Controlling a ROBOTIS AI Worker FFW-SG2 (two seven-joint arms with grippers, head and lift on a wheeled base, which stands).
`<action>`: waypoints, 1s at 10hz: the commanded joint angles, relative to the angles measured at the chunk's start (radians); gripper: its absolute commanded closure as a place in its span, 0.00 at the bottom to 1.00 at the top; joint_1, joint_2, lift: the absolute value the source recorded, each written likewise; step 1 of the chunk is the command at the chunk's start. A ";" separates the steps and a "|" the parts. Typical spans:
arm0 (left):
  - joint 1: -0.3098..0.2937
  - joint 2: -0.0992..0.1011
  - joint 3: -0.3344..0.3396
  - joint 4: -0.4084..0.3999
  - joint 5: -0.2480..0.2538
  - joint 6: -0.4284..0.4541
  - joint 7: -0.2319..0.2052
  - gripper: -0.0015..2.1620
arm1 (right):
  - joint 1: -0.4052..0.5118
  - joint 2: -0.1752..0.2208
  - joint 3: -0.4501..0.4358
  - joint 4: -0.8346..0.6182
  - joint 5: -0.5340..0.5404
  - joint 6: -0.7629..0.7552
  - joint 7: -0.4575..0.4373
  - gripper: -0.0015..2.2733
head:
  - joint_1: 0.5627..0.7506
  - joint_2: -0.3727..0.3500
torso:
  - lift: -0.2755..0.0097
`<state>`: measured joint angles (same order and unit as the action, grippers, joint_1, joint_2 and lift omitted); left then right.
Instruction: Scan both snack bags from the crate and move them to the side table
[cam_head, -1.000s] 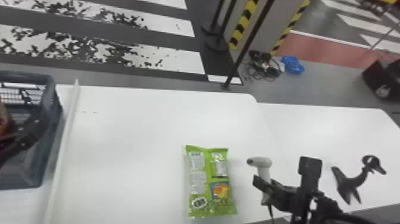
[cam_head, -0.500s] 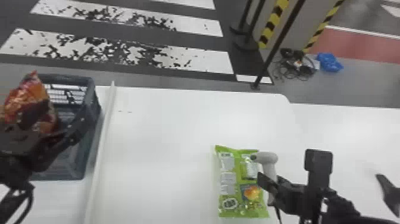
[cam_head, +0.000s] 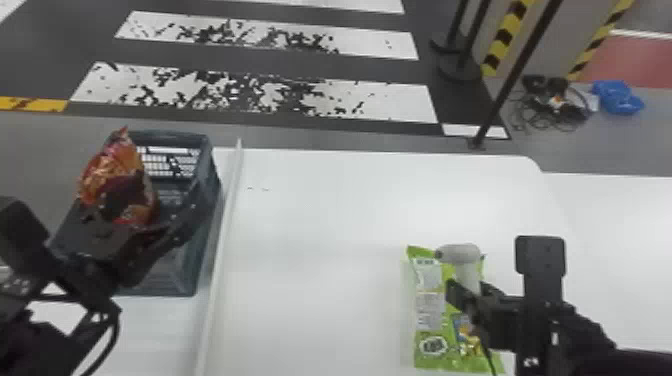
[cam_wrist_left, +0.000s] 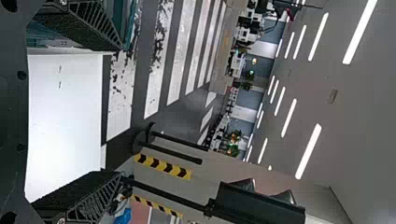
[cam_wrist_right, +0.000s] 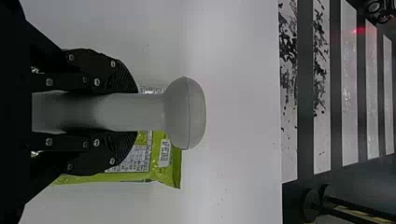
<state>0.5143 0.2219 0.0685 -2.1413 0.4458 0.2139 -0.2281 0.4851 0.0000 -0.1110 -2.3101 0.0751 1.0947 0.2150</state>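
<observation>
While the left end effector is hovering at the plastic crate on the robot's left, its two fingers are standing wide apart, with nothing showing between them but the view beyond. The orange-red snack bag is leaning upright at the crate, partly hidden behind one dark finger; whether that finger is touching it, this observer is unable to tell.

On the right, the right end effector is gripping a light grey handheld scanner by its handle, both fingers closing on opposite sides of the grip. The scanner's rounded head is projecting past the fingertips, and from the head view it is overlapping one edge of the green snack bag. That bag is lying flat on the white desk, printed text facing up, and the right wrist view is showing a barcode label near one end.

Between crate and green bag, a raised white strip is running along the desk. A second white desk is adjoining on the robot's right. Beyond, a black pole is standing on the floor near a tangle of cables and a blue bundle.
</observation>
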 joint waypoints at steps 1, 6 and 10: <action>0.009 0.001 0.002 0.006 0.002 -0.009 -0.005 0.02 | -0.031 0.001 0.037 0.041 0.032 -0.003 -0.011 0.98 | 0.70 0.41 | 0.86; 0.016 0.002 0.005 0.001 0.008 -0.018 -0.025 0.02 | -0.060 0.001 0.086 0.136 0.083 -0.058 -0.014 0.98 | 0.70 0.46 | 0.86; 0.018 0.005 0.010 0.001 0.011 -0.018 -0.027 0.02 | -0.092 0.001 0.086 0.198 0.095 -0.068 -0.005 0.98 | 0.70 0.45 | 0.86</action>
<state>0.5331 0.2260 0.0774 -2.1410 0.4563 0.1957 -0.2546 0.3967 0.0000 -0.0244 -2.1194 0.1681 1.0328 0.2094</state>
